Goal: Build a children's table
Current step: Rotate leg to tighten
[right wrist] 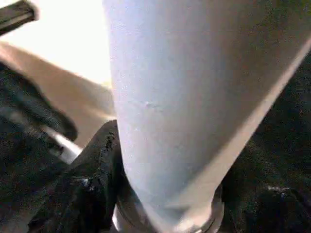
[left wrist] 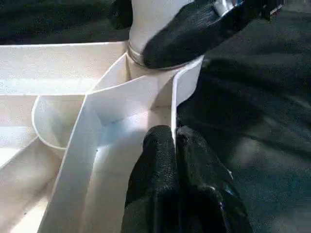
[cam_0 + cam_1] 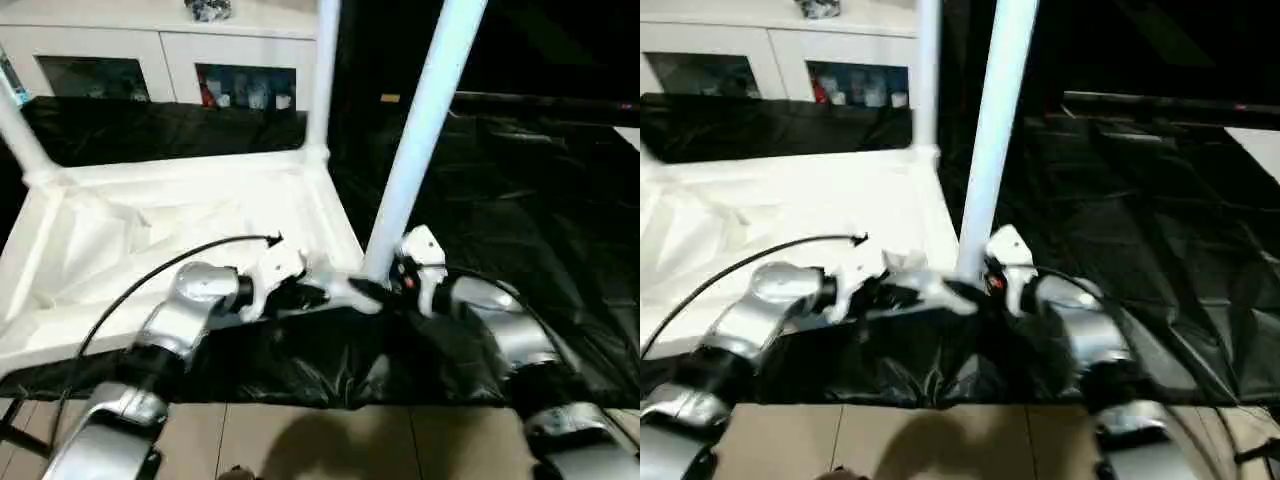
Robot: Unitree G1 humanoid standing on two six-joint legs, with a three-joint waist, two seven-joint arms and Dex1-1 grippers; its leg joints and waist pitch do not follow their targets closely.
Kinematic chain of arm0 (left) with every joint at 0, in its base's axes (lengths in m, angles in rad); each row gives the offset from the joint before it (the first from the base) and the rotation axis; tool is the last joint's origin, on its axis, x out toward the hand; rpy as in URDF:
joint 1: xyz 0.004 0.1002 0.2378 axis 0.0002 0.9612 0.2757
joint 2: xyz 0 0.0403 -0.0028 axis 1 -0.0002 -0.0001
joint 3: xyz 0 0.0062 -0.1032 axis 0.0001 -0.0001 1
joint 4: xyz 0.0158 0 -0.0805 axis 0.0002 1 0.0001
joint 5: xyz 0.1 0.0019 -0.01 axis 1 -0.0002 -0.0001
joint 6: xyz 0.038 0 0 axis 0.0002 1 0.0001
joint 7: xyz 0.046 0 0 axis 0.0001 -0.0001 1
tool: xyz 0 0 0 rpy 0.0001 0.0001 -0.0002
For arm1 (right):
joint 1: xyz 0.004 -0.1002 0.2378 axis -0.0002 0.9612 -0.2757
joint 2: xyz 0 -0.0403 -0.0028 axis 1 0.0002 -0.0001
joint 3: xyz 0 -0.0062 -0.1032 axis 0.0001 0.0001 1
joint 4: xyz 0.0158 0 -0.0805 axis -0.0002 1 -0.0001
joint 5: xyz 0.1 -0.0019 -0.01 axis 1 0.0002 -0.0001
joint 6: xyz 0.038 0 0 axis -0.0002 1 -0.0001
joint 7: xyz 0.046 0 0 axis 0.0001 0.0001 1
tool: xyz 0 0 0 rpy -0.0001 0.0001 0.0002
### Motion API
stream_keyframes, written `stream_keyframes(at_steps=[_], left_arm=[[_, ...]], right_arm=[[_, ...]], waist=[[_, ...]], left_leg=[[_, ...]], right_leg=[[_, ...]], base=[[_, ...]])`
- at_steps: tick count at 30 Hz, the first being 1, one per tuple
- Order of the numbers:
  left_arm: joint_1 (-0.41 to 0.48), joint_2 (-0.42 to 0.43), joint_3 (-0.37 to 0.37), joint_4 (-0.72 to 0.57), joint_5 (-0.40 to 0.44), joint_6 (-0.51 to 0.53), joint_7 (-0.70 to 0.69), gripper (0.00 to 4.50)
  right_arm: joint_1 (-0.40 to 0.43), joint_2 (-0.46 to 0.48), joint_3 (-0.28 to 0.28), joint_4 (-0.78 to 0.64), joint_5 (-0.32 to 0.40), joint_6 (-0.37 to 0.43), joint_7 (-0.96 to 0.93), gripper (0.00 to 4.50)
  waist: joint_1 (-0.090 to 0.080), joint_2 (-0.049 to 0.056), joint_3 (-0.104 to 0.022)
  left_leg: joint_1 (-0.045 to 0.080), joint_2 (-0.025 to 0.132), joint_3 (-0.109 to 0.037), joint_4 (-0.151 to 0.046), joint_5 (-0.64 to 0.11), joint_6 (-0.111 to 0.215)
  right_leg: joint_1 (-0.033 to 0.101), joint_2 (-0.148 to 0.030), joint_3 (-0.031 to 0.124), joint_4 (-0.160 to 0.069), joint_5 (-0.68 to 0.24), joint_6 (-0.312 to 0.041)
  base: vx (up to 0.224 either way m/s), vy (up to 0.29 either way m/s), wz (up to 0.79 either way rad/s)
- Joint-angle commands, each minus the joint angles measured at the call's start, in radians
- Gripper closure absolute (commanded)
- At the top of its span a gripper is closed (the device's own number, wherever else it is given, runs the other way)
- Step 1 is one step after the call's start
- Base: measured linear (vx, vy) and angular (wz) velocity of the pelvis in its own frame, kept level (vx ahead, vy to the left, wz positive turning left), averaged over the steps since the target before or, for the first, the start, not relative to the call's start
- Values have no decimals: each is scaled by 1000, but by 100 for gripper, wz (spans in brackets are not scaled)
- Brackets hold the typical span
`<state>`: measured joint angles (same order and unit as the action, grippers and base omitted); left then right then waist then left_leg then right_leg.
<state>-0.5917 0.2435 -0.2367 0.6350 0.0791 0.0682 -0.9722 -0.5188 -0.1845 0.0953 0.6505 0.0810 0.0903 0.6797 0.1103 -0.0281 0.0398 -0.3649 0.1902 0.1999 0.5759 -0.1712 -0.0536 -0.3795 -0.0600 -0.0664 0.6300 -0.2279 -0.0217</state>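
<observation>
Low in the middle of the frame, the left gripper (image 2: 175,160) is pinched tight on the rim of the upside-down table top (image 3: 150,240). Next to it, the right gripper (image 3: 385,285) wraps the bottom of a leg (image 3: 420,130) standing in the near corner hole. Farther back, upper middle, another leg (image 3: 322,70) is up, and one at the upper left (image 3: 20,130). The fourth corner I cannot see.

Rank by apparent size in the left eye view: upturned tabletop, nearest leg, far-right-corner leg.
1. Upturned tabletop, the largest.
2. Nearest leg, thick and long; its closeness to the camera inflates it.
3. Far-right-corner leg, thinner, probably the same real size.
</observation>
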Motion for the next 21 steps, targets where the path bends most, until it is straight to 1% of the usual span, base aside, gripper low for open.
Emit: stream_keyframes(at_steps=[1,2,3,4,5,7,8,9,12,13,14,16,17,18,19,20,21], left_arm=[[-38,-71,-16,61,38,23,153,450],[-51,-89,-15,77,47,22,197,450],[-67,-102,-34,93,77,1,237,450],[-68,-102,-37,95,81,-2,239,450],[-71,-110,-37,97,78,-2,237,450],[-73,-130,-26,89,48,7,206,450],[-72,-134,-23,85,40,8,196,450],[-71,-129,-27,79,37,-7,167,450],[-70,-124,-30,79,35,-22,148,450],[-68,-121,-30,82,35,-30,142,450],[-59,-109,-38,73,35,-51,117,450],[-49,-95,-48,63,36,-61,95,450],[-35,-73,-59,44,34,-71,58,450],[-25,-58,-64,30,30,-76,32,450],[-24,-56,-65,27,30,-77,28,450],[-10,-34,-64,4,15,-79,-23,450],[-6,-28,-64,-2,10,-77,-38,450]], right_arm=[[-13,90,17,68,-32,49,-152,196],[-22,120,20,79,-39,44,-197,196],[-32,160,40,91,-55,31,-236,196],[-33,163,43,91,-56,30,-238,196],[-35,173,52,90,-61,21,-235,196],[-36,184,70,83,-76,-1,-224,196],[-36,186,72,81,-81,-6,-223,167],[-39,172,60,74,-68,-6,-192,160],[-45,162,47,72,-58,-5,-172,156],[-46,156,42,66,-50,-5,-156,123],[-45,138,35,50,-38,-6,-127,115],[-45,121,30,42,-33,-10,-101,109],[-43,86,32,32,-32,-14,-54,95],[-41,61,35,23,-29,-16,-13,95],[-40,57,35,22,-28,-16,-6,70],[-32,17,38,-2,-4,10,85,70],[-29,5,39,-10,5,22,114,70]], waist=[[-3,3,-47],[-3,3,-47],[-2,4,-49],[-2,4,-49],[-2,1,-50],[-1,1,-49],[-1,1,-49],[0,0,-49],[-1,1,-48],[-1,1,-48],[-1,2,-48],[0,0,-50],[0,0,-50],[2,1,-52],[2,1,-52],[2,1,-51],[5,1,-53]], left_leg=[[19,55,-33,-68,-213,-6],[19,55,-33,-68,-213,-6],[20,54,-33,-68,-215,-16],[20,54,-33,-67,-212,-16],[17,53,-32,-67,-214,-13],[17,52,-31,-67,-209,-7],[16,54,-32,-67,-210,-5],[16,53,-31,-67,-210,1],[16,54,-32,-68,-217,5],[16,55,-32,-68,-217,5],[15,54,-32,-68,-216,7],[13,54,-31,-66,-202,15],[12,54,-31,-65,-194,20],[12,55,-31,-63,-184,28],[11,55,-31,-63,-178,31],[10,54,-30,-62,-166,38],[10,55,-28,-59,-150,49]], right_leg=[[28,-100,59,-91,-185,-180],[28,-100,59,-91,-185,-180],[31,-101,59,-91,-178,-176],[29,-102,60,-93,-171,-175],[32,-101,60,-91,-158,-169],[33,-101,60,-91,-146,-167],[33,-102,60,-90,-146,-167],[33,-101,61,-91,-143,-169],[33,-102,61,-92,-151,-168],[33,-101,61,-92,-151,-168],[34,-101,61,-92,-146,-168],[36,-102,61,-89,-117,-171],[37,-101,61,-88,-104,-174],[39,-101,60,-85,-85,-177],[40,-101,59,-84,-74,-179],[39,-100,59,-82,-57,-186],[42,-99,58,-77,-23,-195]], base=[[0,0,0],[0,0,0],[0,0,0],[0,0,0],[0,0,0],[0,0,0],[0,0,0],[0,0,0],[0,0,0],[0,0,0],[0,0,0],[0,0,0],[0,0,0],[0,0,0],[0,0,0],[0,0,0],[0,0,0]])
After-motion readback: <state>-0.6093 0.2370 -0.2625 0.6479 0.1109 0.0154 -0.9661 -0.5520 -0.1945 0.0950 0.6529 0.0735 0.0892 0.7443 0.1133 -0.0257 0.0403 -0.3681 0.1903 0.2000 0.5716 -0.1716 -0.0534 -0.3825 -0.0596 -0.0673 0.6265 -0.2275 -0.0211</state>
